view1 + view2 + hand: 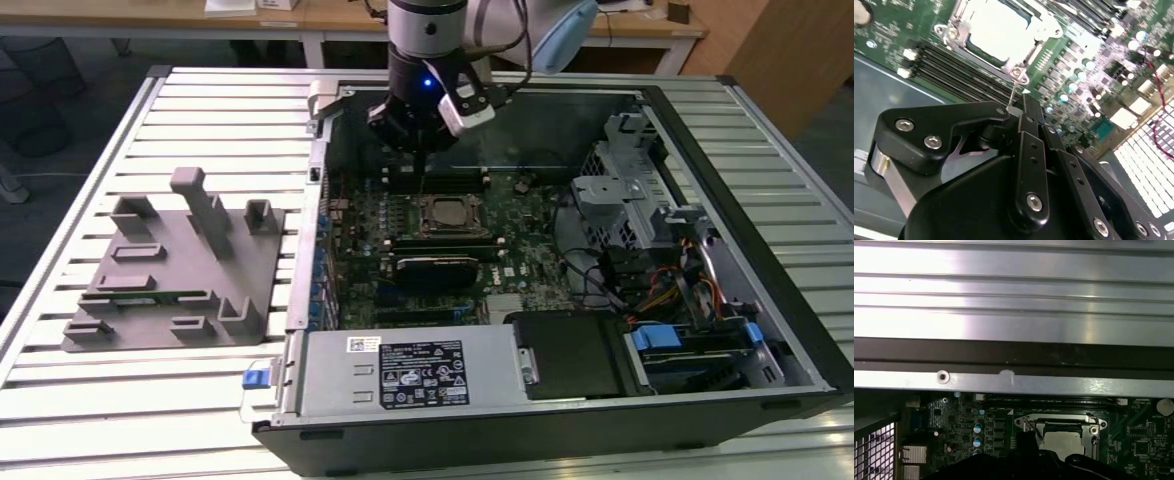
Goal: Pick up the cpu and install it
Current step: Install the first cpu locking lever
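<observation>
We found the black, jointed end effector (418, 135) hanging inside the open black computer case (747, 330), just above the square black socket with its metal frame (450, 214) on the green motherboard (521, 260). In the second wrist view its linkage arms (1024, 150) sat drawn close together, and the socket's thin metal lever (1012, 95) reached up to them from a corner of the socket frame (1019, 75); whether the fingertips themselves were apart or together we could not tell. We saw only the lever's end at them.

The cpu, a small flat square chip with a silvery-white metal top (996, 27), lay inside that socket, within the metal frame, in both wrist views (1066, 440). We judged it already seated, which would explain why the end effector was poised over the frame rather than carrying anything. Whether the frame was latched down we could not say.

Beside the socket ran the long dark memory slots (954, 70), and beyond them the rest of the board with its round capacitors (1074, 85). The case lay on its side with the panel off, presumably so the board faced upward and the arm could come straight down onto the socket.

Well away from the socket, outside the case towards the exterior view's left, a grey plastic fixture with upright posts and recesses (167, 265) rested on the ribbed aluminium worktop (80, 150). We took it for the holder that presented parts for pick-up; we could make out no chip on it.
</observation>
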{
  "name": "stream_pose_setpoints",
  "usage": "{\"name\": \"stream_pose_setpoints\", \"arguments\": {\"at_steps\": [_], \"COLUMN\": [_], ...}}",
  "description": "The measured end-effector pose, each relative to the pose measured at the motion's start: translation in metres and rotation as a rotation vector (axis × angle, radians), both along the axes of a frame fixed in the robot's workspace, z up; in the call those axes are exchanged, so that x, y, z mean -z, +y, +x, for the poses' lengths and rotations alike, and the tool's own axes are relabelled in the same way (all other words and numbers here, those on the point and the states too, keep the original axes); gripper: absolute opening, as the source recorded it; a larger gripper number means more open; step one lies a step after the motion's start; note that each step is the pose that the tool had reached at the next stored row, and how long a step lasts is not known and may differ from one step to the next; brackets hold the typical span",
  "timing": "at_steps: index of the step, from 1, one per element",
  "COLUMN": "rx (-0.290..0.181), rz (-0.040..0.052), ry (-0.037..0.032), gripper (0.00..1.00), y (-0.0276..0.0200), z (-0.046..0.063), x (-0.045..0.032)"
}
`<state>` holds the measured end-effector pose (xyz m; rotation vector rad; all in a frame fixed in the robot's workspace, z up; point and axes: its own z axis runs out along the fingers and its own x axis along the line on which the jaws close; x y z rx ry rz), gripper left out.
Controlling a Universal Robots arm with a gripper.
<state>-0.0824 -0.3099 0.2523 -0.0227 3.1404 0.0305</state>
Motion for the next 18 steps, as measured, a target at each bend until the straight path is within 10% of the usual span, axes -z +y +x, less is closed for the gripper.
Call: {"name": "stream_pose_setpoints", "arguments": {"at_steps": [6,10,18], "rx": [0.0,0.0,0.0], "rz": [0.0009,0.0282,0.0266], "ry": [0.0002,-0.0001,-0.002], "gripper": [0.11,0.11,0.11], "y": [0.0,-0.0008,-0.0009], "z": [0.0078,0.0091,0.0101], "x": [0.001,0.0034,0.0064]}}
